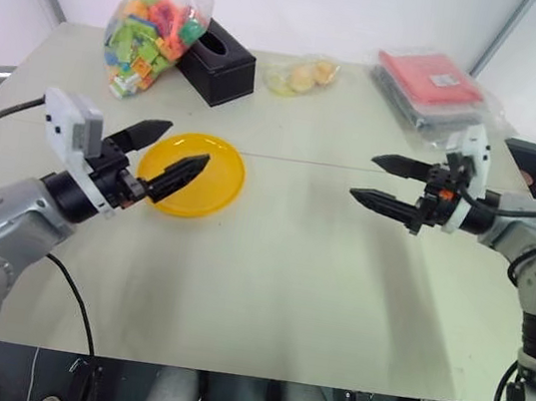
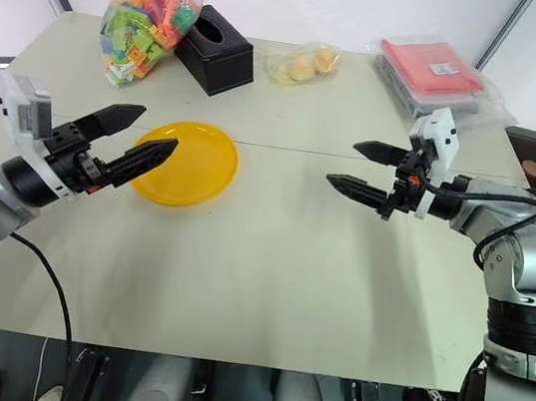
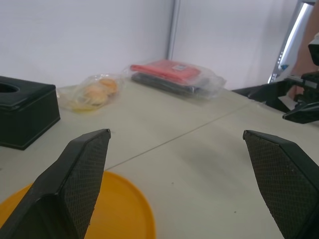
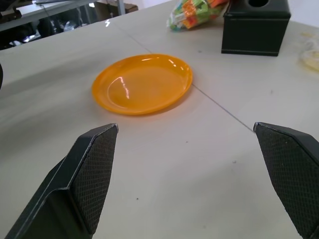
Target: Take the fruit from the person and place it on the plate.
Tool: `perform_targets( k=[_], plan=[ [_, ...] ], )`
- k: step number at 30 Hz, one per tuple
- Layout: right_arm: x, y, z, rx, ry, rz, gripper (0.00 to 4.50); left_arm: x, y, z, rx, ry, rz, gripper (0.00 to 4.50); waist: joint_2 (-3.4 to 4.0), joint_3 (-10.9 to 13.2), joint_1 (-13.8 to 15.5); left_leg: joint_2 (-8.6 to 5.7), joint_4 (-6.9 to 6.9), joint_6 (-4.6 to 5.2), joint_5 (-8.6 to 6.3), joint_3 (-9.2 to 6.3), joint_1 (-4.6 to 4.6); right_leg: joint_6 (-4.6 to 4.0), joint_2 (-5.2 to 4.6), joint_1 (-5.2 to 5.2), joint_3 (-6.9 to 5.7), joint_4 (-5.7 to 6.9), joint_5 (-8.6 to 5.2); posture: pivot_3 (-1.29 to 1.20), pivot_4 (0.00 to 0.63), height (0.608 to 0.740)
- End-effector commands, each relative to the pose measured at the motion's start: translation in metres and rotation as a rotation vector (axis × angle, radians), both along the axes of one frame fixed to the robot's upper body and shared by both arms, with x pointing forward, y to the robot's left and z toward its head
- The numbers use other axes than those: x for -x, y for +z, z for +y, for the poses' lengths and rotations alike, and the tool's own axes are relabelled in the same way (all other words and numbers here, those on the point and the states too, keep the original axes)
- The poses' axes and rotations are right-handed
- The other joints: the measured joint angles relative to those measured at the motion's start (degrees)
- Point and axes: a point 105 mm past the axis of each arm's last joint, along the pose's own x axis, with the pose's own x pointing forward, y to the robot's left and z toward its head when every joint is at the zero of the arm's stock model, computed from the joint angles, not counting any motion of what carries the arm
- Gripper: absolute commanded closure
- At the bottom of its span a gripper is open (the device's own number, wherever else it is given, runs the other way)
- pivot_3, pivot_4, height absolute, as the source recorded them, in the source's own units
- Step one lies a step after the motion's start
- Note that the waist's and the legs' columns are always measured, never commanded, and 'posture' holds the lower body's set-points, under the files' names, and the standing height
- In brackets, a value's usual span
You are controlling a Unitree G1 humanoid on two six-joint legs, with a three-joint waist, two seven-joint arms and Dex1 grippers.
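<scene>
You're at the waiting stage here: both arms are raised over the table (image 1: 265,291), and no fruit has been handed in yet, so the pickup has not begun. Your left gripper (image 1: 163,160) hangs over the near edge of the plate (image 1: 211,187) with its fingers spread wide and nothing between them; your right gripper (image 1: 384,183) sits well apart on the other side, fingers likewise parted and empty, pointing in toward the middle. The plate itself is bare and lies flat on your left half of the table, in front of the black box (image 1: 216,60). Behind that are a bag of coloured blocks (image 1: 153,27), a small clear bag of pale fruits (image 1: 302,75) and a wrapped red pack (image 1: 432,84), none of them your target. My read: hold both grippers open and steady, wait for the person to offer the fruit, then close on its middle and carry it across to the plate.
</scene>
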Motion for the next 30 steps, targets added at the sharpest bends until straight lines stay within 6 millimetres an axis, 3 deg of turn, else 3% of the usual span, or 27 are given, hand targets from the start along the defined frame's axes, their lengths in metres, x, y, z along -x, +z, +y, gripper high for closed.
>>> perform_targets(
  k=[1, 30],
  plan=[
    [0.0065, 0.0141, -0.0034, -0.006, -0.006, -0.058, 0.05, 0.0033, 0.0100, 0.0041, -0.017, 0.016, -0.052, 0.00, -0.01, 0.0, 0.0, 0.00, 0.00, 0.00, 0.00, 0.00, 0.00, 0.00, 0.00, 0.00, 0.00, 0.00, 0.00, 0.00, 0.150, 0.731],
    [0.0041, 0.0113, -0.0001, -0.035, -0.008, -0.058, 0.05, 0.0038, 0.0105, 0.0087, -0.030, 0.062, -0.060, 0.00, -0.01, 0.0, 0.0, 0.00, 0.01, 0.00, 0.00, -0.03, 0.00, 0.00, 0.00, 0.01, -0.01, 0.00, 0.00, 0.00, 0.150, 0.731]
  ],
)
